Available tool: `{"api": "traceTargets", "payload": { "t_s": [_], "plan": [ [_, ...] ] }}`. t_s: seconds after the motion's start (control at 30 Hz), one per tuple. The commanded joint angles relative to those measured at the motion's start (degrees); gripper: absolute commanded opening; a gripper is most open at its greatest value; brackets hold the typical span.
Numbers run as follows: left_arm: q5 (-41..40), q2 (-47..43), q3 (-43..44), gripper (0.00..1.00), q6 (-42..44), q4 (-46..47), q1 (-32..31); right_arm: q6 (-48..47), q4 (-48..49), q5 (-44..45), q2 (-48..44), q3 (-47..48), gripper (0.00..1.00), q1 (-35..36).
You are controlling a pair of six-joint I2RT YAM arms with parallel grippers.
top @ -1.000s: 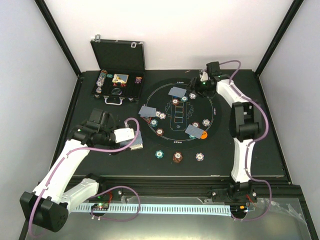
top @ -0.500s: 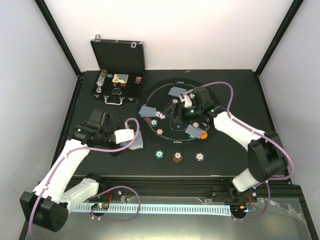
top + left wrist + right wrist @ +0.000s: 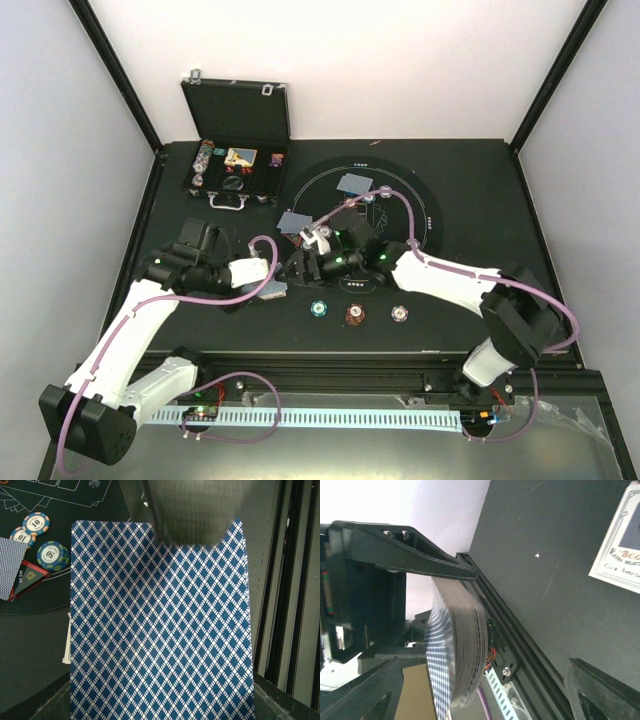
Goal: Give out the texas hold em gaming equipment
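Note:
My left gripper (image 3: 264, 282) is shut on a deck of blue-backed cards (image 3: 273, 288) and holds it above the table, left of the mat. In the left wrist view the deck (image 3: 160, 630) fills the frame under the upper finger (image 3: 190, 510). My right gripper (image 3: 300, 266) is open and reaches over to the deck. In the right wrist view the deck (image 3: 457, 655) shows edge-on between its spread fingers (image 3: 365, 692). Blue cards (image 3: 352, 183) (image 3: 294, 222) lie on the mat. Three chips (image 3: 320, 307) (image 3: 355, 314) (image 3: 400, 314) lie in a row near the front. Chips (image 3: 52, 555) and a red triangle marker (image 3: 30, 577) show in the left wrist view.
The open black case (image 3: 235, 165) with chips stands at the back left. The round black mat (image 3: 425, 215) lies mid-table, with the right arm (image 3: 440, 275) stretched across its front. A white card (image 3: 625, 545) lies flat on the table. The black rail (image 3: 400, 355) runs along the near edge.
My right arm has swung from the mat's far right across to the left, ending at the deck held by my left gripper. It now covers the mat's front chips. The left arm stayed still.

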Motion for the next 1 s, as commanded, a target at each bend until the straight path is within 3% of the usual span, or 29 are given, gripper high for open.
{"api": "traceTargets", "payload": {
  "t_s": [0.0, 0.47, 0.73, 0.97],
  "plan": [
    [2.01, 0.05, 2.04, 0.02, -0.09, 0.4, -0.1, 2.66, 4.47, -1.03, 3.72, 2.77, 0.9, 2.31],
    [3.14, -0.01, 2.32, 0.02, 0.37, 0.68, -0.23, 12.69, 19.18, -6.83, 14.97, 5.12, 0.81, 4.02],
    [3.06, -0.6, 2.5, 0.02, 0.36, 0.6, -0.18, 12.37, 19.73, -6.11, 13.58, -0.14, 0.74, 0.67],
    [3.45, -0.21, 3.0, 0.02, 0.36, 0.52, -0.23, 7.99, 13.98, -4.28, 9.71, -3.27, 0.69, -1.97]
  ]
}}
